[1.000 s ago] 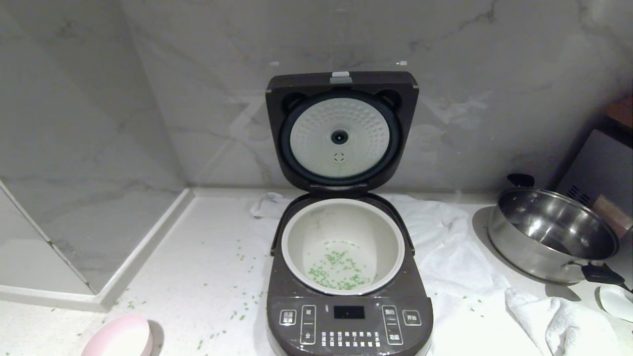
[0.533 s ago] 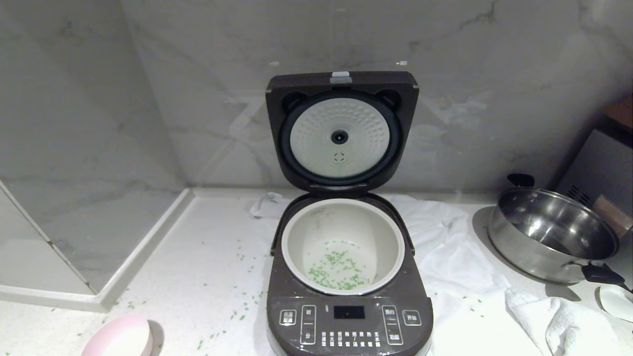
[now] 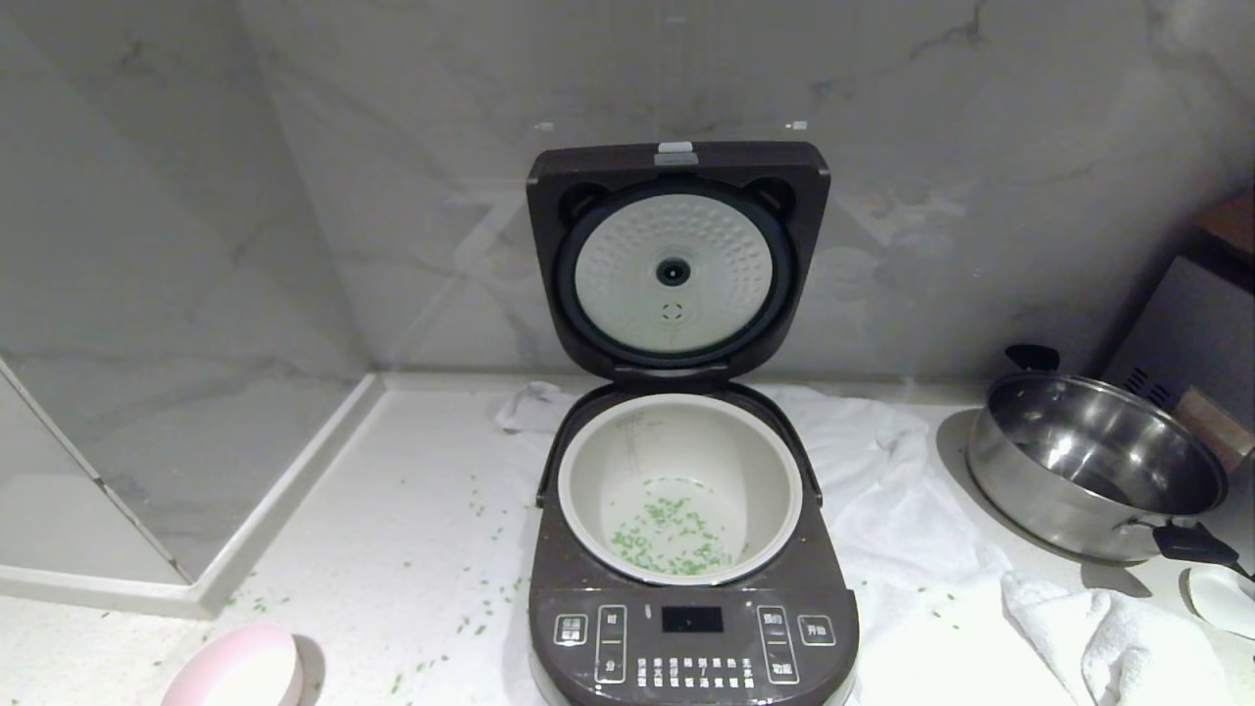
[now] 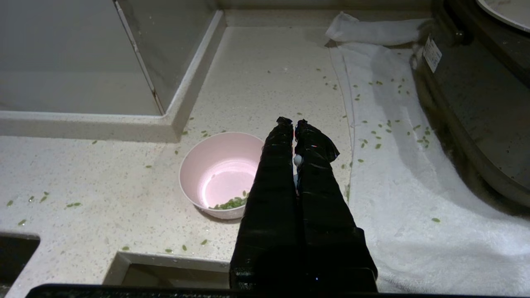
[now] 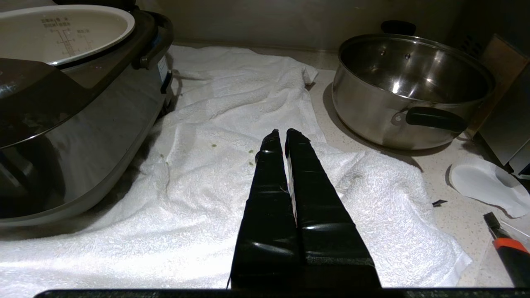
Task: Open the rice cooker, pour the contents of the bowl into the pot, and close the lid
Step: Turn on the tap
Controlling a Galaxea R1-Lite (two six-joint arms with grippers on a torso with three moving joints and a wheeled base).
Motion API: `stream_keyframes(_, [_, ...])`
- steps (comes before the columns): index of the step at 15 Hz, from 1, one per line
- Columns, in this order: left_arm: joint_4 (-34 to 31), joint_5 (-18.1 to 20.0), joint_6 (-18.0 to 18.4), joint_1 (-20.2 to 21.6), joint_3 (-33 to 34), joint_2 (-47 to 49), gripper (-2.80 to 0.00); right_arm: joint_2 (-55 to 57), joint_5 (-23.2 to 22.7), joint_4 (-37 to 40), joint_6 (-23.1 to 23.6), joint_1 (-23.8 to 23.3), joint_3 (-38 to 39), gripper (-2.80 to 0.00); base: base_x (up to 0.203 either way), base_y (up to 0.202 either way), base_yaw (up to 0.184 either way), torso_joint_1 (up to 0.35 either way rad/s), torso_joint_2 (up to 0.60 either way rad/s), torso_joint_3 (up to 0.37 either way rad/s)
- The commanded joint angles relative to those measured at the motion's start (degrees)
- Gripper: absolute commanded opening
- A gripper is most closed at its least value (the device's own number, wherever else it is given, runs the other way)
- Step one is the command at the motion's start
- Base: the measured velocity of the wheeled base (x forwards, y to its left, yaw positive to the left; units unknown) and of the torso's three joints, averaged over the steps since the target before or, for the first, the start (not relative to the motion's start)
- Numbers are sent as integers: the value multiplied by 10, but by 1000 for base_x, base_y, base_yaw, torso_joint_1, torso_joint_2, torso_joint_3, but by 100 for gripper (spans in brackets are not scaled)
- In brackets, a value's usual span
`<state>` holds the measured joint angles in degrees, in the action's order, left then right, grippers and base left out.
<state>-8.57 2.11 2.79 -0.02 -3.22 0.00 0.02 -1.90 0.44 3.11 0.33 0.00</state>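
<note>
Now close the lid (image 3: pixel 677 257): standing upright at the far side of the rice cooker (image 3: pixel 692 628), dimpled underside facing the near side. Reach over its top edge, press forward and down along the hinge arc, finish with firm pressure until latched; judged the only step left. Keep clear of the pot (image 3: pixel 627 461), seated in the cooker with the green bits (image 3: pixel 672 536) on its floor. Left end effector (image 4: pixel 294 122) pinched shut, empty, above the bowl (image 4: pixel 215 165) on the table (image 3: pixel 392 471) at near left; a few bits left inside. Right end effector (image 5: pixel 281 133) pinched shut, empty, over the white towel (image 5: pixel 232 107). Count: one cooker, one bowl, one steel pan (image 3: pixel 1093 461), two end effectors.
</note>
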Motion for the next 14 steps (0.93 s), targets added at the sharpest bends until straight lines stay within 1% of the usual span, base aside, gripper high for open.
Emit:
stream_keyframes(1, [0,0,0,-1,0,-1,-280,-1,0,0,1,0,1,-280,0,0,0,0,0,0])
stream_keyframes(14, [0,0,-1,-1,0,-1,-280,-1,0,0,1,0,1,-280,0,0,0,0,0,0])
